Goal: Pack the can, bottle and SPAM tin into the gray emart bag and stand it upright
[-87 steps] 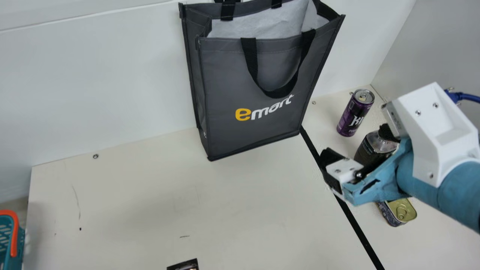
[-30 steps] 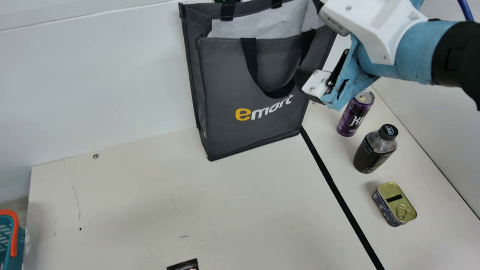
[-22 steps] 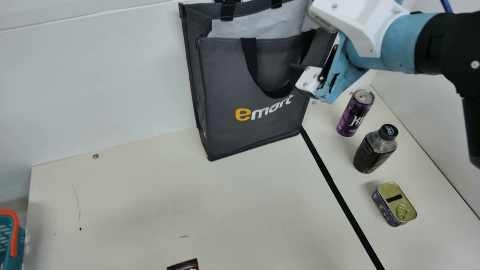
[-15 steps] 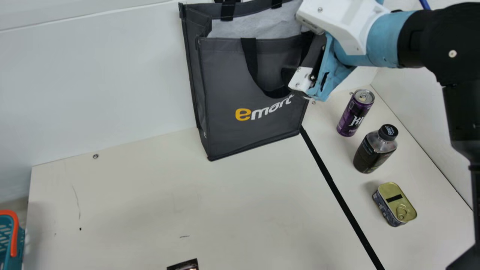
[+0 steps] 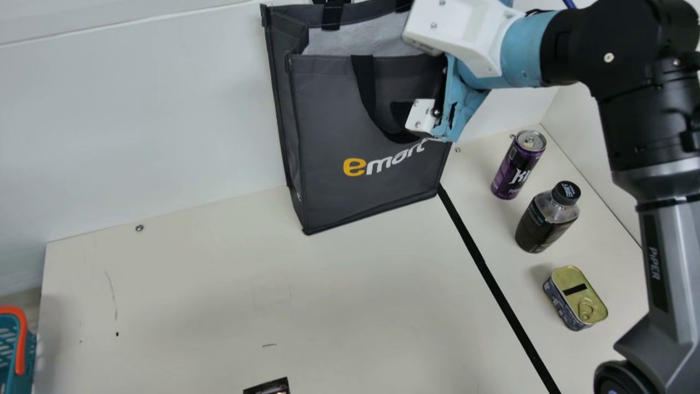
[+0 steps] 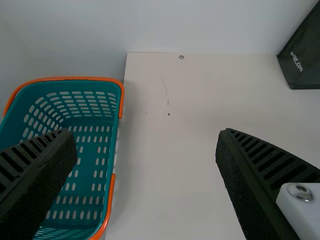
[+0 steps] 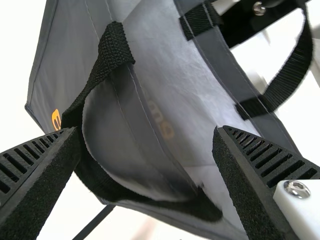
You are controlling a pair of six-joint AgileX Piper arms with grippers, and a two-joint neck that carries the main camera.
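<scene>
Gray emart bag (image 5: 328,120) | front rim between spread fingers | right gripper (image 5: 420,114)

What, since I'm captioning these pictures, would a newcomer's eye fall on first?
Probably the gray emart bag, standing tall at the table's back, with the open right gripper at its mouth. Next, the purple can, dark bottle and gold-topped SPAM tin, in a loose row right of the black line. The teal basket with orange handles stands out at far left.
</scene>
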